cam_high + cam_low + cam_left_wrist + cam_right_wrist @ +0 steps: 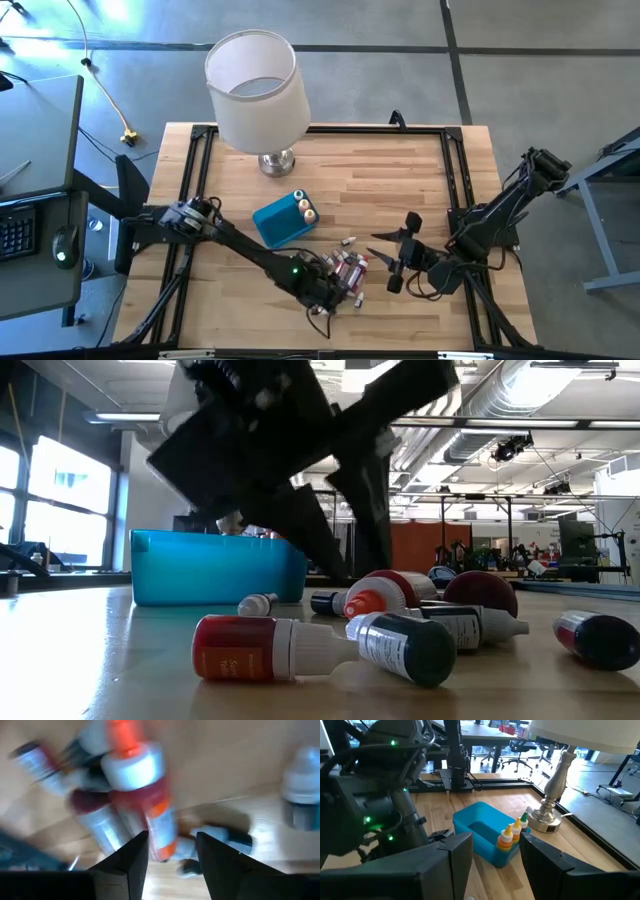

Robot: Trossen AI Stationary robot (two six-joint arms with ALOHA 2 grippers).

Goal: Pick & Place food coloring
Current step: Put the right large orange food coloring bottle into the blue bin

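Left claw (170, 850) spread over glossy bottles (347, 268).
Right claw (392, 254) spread mid-right; smooth blue tray (278, 222) holds 3 bottles on wood-plank counter (400, 190).

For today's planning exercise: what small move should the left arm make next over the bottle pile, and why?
Probably lower the left gripper a little and close on the orange-capped bottle. Its fingers are open with nothing between them, that bottle lies right ahead in the pile, and only three bottles stand in the blue tray.
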